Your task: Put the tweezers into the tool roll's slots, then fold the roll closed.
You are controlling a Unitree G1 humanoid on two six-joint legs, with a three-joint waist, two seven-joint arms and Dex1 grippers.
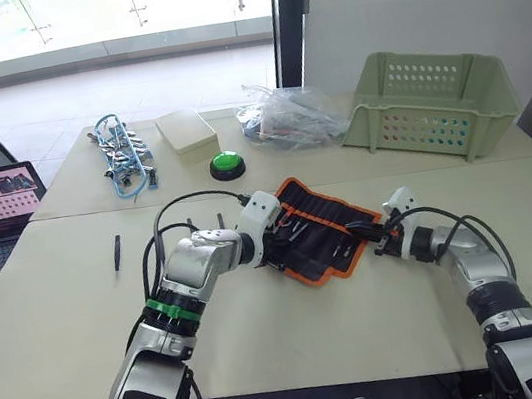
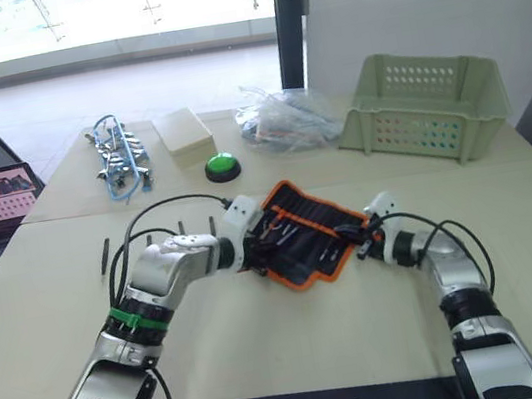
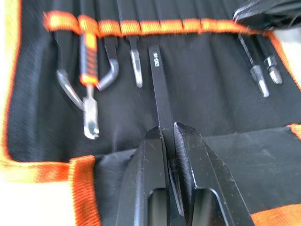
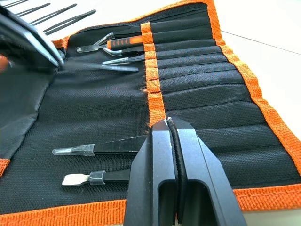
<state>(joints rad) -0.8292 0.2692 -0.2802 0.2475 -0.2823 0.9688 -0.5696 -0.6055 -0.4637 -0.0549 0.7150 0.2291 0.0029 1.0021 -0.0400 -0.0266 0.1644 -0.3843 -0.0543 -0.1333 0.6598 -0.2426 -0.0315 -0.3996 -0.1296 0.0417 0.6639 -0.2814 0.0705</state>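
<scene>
The tool roll point(image 1: 319, 225) lies open on the pale surface point(image 1: 63, 323), and I use it as the landmark. The left end effector point(image 3: 168, 129) is at the roll's left edge, over the inner face, with its two black fingers nearly together and clamped on one black pair of tweezers point(image 3: 159, 84). The far end of this pair stops just short of the orange band above the slots point(image 3: 188, 12), in line with the other tools. Next to it in the row hang a bent metal hook, a small tool with an orange and black handle point(image 3: 87, 56), and two short pairs with pale tips. The right end effector point(image 4: 170, 125) is at the right edge of the roll, its fingers pressed together with only a thin line between them, and the tips rest on the black fabric at the orange band; if it pinches the cloth I cannot tell. Two tools with clear caps point(image 4: 80, 150) stick out of the pockets just beside it. To the left of the roll, well apart, four loose pairs of tweezers point(image 1: 117, 253) lie on the surface. Behind the roll is a green button point(image 1: 226, 164), and further behind to the right a pale green basket point(image 1: 431, 102).
</scene>
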